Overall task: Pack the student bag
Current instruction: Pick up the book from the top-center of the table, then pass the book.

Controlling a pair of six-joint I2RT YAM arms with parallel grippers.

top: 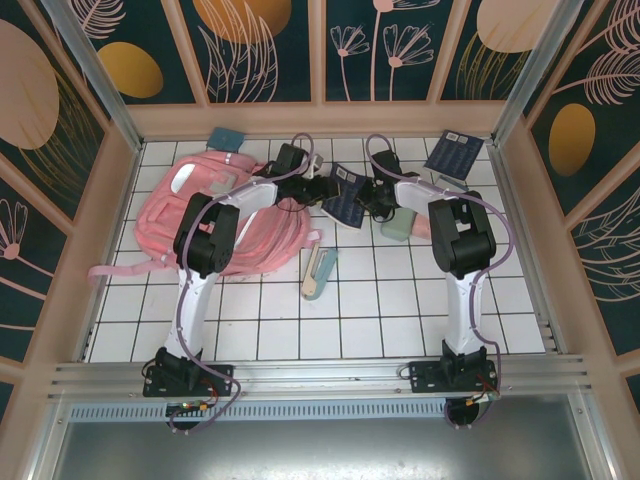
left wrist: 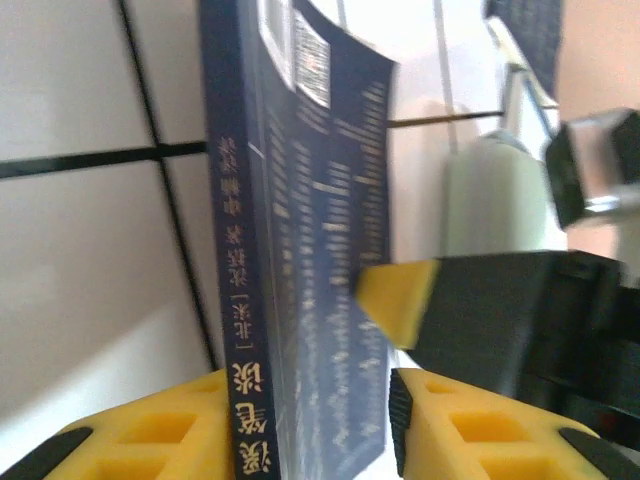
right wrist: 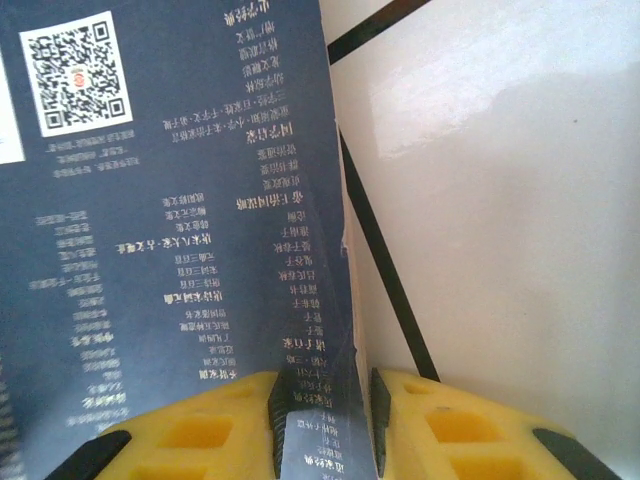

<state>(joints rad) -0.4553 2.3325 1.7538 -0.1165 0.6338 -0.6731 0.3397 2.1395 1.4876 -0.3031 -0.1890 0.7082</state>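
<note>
- The bag (top: 160, 215) lies flat on the left rear of the table (top: 400, 320). One strap (top: 108, 270) trails toward the left edge, and my left arm reaches across above the bag.
- Handling, my judgement: it is soft, floppy fabric, probably light while unfilled, and the mouth will likely sag shut. I would take it by a strap or the seam beside a zip, not by a flat panel.
- Left gripper (left wrist: 310, 425): the fingers are part open around the spine end of a dark blue book (left wrist: 320, 200), not yet closed on it.
- Right gripper (right wrist: 320, 415): it is clamped onto the same book near one edge. Only my right arm holds the book, which is near the bag's right side.
- Writing: the spine (left wrist: 238, 300) carries gold Chinese characters, one pair in brackets. The back cover has a QR code (right wrist: 75, 73) and columns of small Chinese text that I cannot read reliably. I can make out no brand on the bag.
</note>
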